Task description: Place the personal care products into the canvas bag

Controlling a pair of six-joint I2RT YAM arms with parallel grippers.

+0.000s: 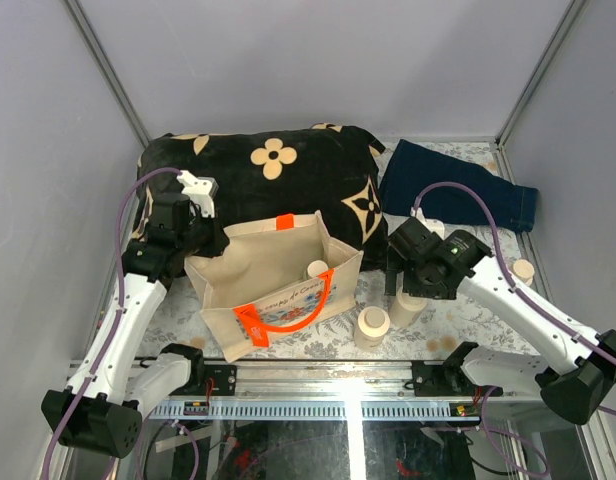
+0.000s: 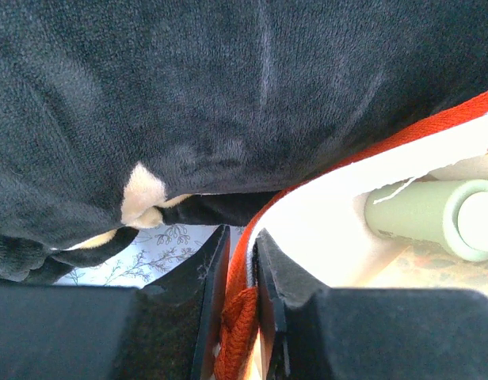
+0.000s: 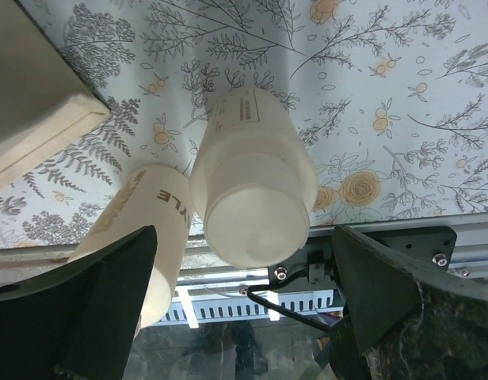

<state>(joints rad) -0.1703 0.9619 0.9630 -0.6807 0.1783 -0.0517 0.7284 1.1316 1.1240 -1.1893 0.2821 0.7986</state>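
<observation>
Right wrist, upright bottle (image 3: 252, 182) framed by wide-spread right tool (image 3: 242, 273), untouched

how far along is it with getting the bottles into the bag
Done: one bottle is inside the canvas bag. In hand: the left pincer is shut on the bag's rim at the orange strap, and the right pincer hangs open over a second bottle, not gripping it. Left: that one, its neighbour, and a fourth bottle beside the right arm.
</observation>
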